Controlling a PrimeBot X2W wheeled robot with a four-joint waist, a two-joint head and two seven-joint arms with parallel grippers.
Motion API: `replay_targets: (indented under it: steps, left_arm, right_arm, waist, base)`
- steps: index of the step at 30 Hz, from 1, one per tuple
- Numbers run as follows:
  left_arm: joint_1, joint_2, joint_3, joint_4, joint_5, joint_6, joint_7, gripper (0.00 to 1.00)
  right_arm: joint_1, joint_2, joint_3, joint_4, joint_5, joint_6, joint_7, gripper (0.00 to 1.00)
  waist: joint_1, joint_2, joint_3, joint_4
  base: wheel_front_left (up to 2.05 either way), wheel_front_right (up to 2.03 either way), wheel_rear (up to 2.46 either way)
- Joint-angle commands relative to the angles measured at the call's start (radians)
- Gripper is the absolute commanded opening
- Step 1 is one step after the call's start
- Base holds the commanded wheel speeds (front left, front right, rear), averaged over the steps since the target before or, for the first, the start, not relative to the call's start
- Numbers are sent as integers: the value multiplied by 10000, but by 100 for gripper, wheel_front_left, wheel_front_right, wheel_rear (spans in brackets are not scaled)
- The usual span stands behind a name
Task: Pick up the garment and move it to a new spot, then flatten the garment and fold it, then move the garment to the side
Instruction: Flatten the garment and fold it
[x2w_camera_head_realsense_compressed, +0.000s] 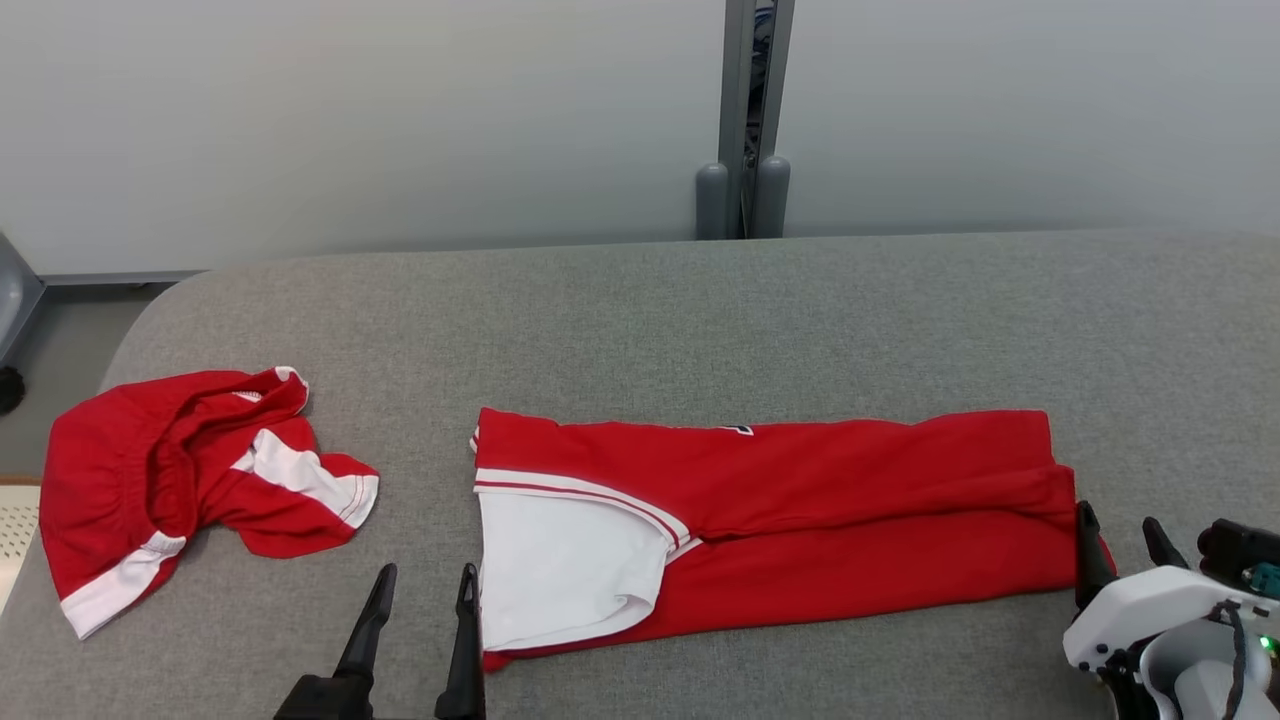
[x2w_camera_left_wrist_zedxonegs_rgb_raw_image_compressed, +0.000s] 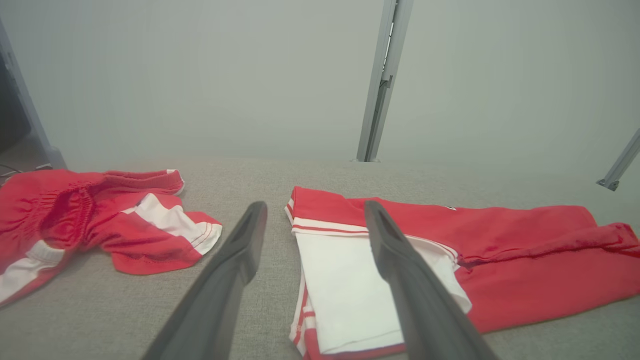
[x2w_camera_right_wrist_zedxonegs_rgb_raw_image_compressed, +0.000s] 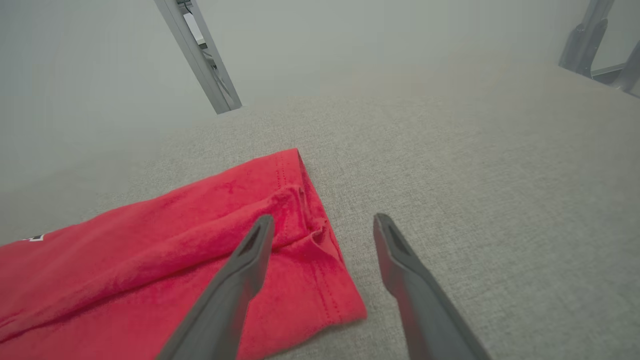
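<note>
Tools: left tool (x2w_camera_head_realsense_compressed: 428, 572), right tool (x2w_camera_head_realsense_compressed: 1117, 515) agape, empty, at garment (x2w_camera_head_realsense_compressed: 800, 500) ends;
Fold: we'd pinch both near corners together

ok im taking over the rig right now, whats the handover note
Left gripper: open, empty, at the white-sleeve end of the red shirt.
Right gripper: open, empty, at the shirt's other end.
Red shirt: lying flat mid-table, folded lengthwise into a long band.
Crumpled garment: red and white, at the table's left edge, untouched by either gripper.
Done, by the look of it: placed, flattened, first fold.
Left: probably fold the band end to end, then move it to the side.
</note>
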Motion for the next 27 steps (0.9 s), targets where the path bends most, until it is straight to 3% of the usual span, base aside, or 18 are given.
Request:
replay_targets:
  steps: [1, 15, 21, 23, 24, 25, 27]
  left_arm:
    - [-209, 28, -20, 1, 64, -37, -39, 100]
    - [-998, 29, -445, 188, 87, -249, -39, 100]
    - [-1088, 30, -543, 240, 59, -289, -39, 100]
    - [-1089, 29, -569, 262, 50, -306, -39, 100]
    - [-1091, 30, -581, 278, 44, -315, -39, 100]
    - [-1088, 30, -581, 286, 37, -324, -39, 100]
    - [-1087, 29, -587, 300, 34, -346, -40, 100]
  right_arm:
    - [-263, -110, -50, 144, -39, -3, -53, 100]
    - [-1993, -471, -261, 2529, 19, -3, -76, 100]
    - [-2021, -253, -252, 3178, 49, -3, 364, 99]
    - [-1970, -160, -214, 3287, 35, -3, 365, 42]
    - [-1942, -132, -197, 3324, 44, -3, 340, 37]
    - [-1922, -111, -181, 3351, 44, -3, 319, 0]
    - [-1899, -118, -139, 3399, 53, -4, 286, 0]
  waist:
    - [0, 0, 203, 72]
    - [0, 0, 1224, 271]
    - [0, 0, 1285, 317]
    - [0, 0, 1270, 333]
    - [0, 0, 1254, 339]
    - [0, 0, 1236, 341]
    - [0, 0, 1206, 348]
  base:
    - [0, 0, 0]
    - [0, 0, 0]
    - [0, 0, 0]
    - [0, 0, 0]
    - [0, 0, 0]
    - [0, 0, 0]
    - [0, 0, 0]
